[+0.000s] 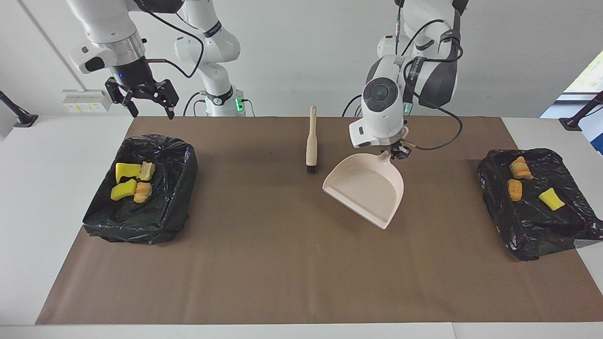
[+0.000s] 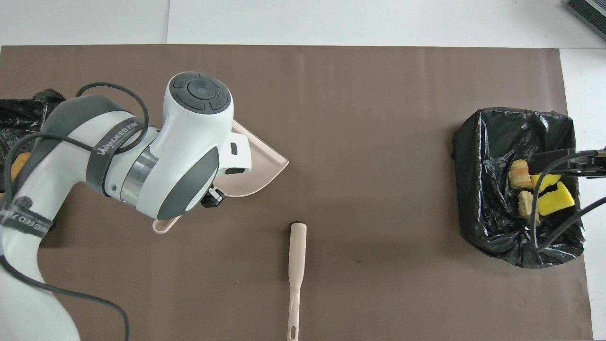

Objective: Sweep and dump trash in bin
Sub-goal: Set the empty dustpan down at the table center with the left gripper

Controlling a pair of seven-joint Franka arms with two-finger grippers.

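Left hand point(image 1: 398, 151), clamped on the handle of the dustpan point(image 1: 366, 192), hangs over the middle of the tabletop point(image 1: 292, 263). The pan's mouth tilts down toward the brown cover beneath it. The brush point(image 1: 311, 139) lies just beside the pan, toward the right arm's end: the only obstacle near this hand. Open cover surrounds it elsewhere. Right hand point(image 1: 147, 104), fingers spread, hangs above the edge of a black-lined bin point(image 1: 174, 202) holding scraps point(image 1: 132, 181). A second bin point(image 1: 541, 235) stands well apart.
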